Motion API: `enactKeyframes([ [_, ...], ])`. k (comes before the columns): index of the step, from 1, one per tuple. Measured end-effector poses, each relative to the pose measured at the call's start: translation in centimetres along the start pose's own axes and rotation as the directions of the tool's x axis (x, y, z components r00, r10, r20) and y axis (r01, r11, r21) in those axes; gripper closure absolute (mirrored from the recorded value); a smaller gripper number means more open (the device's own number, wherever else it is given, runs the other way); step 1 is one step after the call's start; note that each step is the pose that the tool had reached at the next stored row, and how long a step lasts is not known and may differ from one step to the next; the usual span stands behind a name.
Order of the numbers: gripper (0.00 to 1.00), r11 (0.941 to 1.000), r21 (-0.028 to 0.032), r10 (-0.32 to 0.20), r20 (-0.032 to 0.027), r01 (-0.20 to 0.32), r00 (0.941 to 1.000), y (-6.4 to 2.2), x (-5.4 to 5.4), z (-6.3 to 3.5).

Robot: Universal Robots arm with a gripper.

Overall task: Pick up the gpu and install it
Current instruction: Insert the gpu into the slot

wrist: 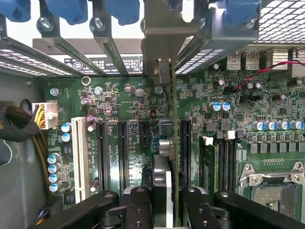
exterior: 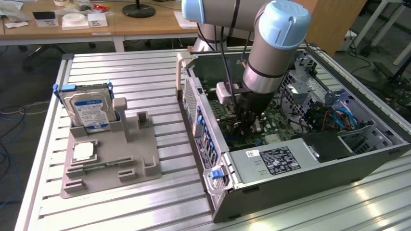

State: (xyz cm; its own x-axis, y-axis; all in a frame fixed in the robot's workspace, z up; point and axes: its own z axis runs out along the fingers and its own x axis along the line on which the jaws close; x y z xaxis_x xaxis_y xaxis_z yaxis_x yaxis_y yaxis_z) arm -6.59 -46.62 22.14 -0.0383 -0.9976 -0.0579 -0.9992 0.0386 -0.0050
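Observation:
The gpu [wrist: 166,143] is seen edge-on in the wrist view, a thin green board with a dark cooler. Its pale metal bracket [wrist: 162,43] reaches up among the rear slot openings of the case. My gripper [wrist: 164,207] is shut on the card's near edge, with a black finger [wrist: 138,205] on either side. The card stands upright over the green motherboard [wrist: 124,100], between the black expansion slots [wrist: 122,152]; I cannot tell whether it touches a slot. In the exterior view the gripper [exterior: 247,118] reaches down into the open computer case [exterior: 212,144].
A white slot [wrist: 80,157], memory sticks [wrist: 206,162] and the CPU socket [wrist: 271,186] flank the card. Blue slot latches [wrist: 71,9] line the case's rear. Outside the case, a grey fixture [exterior: 138,163] holds a blue-labelled hard drive [exterior: 90,108] and a small silver chip [exterior: 83,151].

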Motion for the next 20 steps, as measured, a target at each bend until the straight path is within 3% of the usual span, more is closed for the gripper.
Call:
enactKeyframes([
  [14, 0.72, 1.0000, -0.0008, 0.000, 0.0001, 0.000, 1.0000, 0.00, 0.01, 0.24],
  [20, 0.72, 1.0000, -0.0016, 0.000, -0.0012, 0.000, 1.0000, -0.01, 0.06, 0.88],
])
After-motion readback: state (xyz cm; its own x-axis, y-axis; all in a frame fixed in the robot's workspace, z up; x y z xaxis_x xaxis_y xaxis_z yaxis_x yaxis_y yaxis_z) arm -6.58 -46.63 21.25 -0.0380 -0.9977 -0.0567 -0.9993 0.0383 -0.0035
